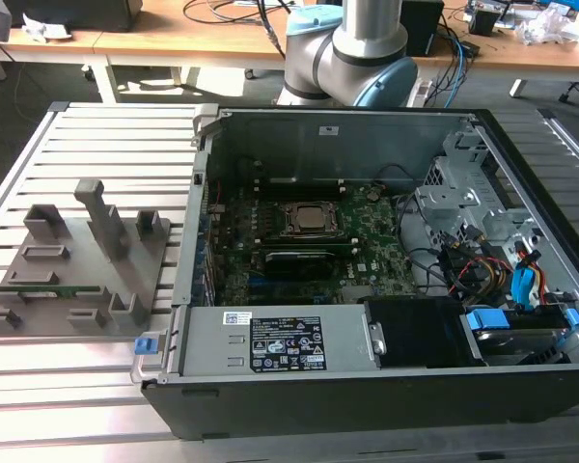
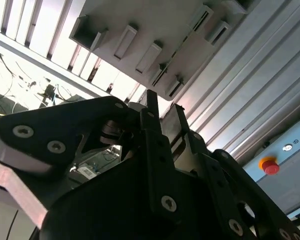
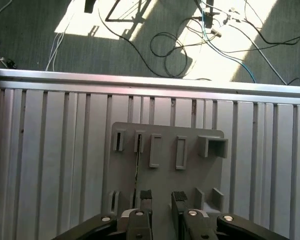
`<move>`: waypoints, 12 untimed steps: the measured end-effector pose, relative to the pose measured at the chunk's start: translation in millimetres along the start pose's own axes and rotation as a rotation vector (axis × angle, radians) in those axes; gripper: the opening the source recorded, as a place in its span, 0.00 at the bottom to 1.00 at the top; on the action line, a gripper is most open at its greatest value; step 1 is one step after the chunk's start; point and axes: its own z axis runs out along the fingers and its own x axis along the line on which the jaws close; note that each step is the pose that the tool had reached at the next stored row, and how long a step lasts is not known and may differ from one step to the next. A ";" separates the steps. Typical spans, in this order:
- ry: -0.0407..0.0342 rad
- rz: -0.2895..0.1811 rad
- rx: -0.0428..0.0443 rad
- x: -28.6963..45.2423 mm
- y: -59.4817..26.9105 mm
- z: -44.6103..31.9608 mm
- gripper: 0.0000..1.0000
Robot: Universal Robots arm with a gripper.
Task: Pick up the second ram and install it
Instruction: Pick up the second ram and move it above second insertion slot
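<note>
Pincer: my pincer (image 3: 162, 200) hangs above the grey holder plate (image 3: 165, 170). Its two fingers (image 3: 146, 197) are a narrow gap apart, with nothing between them.
Ram stick: the ram stick (image 3: 137, 167) stands on edge in a slot of the plate. In the first wrist view it is a thin line just beside one of my fingers.
Exterior view: the ram stick (image 1: 53, 290) is a green strip in the plate (image 1: 77, 265).
Case: the open computer case (image 1: 367, 135) sits on the slatted worktop (image 1: 96, 405), to the exterior view's right of the plate.

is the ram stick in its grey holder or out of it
In. The long thin green ram stick sits on edge in a slot of the grey holder; the black gripper has its jaws apart, empty.
</note>
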 end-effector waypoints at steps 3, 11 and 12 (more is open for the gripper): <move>0.0006 0.000 -0.0002 3.2 -4.6 2.5 0.30; 0.0005 0.007 -0.0001 4.5 -8.1 5.1 0.30; 0.0005 0.007 -0.0001 4.5 -8.1 5.1 0.30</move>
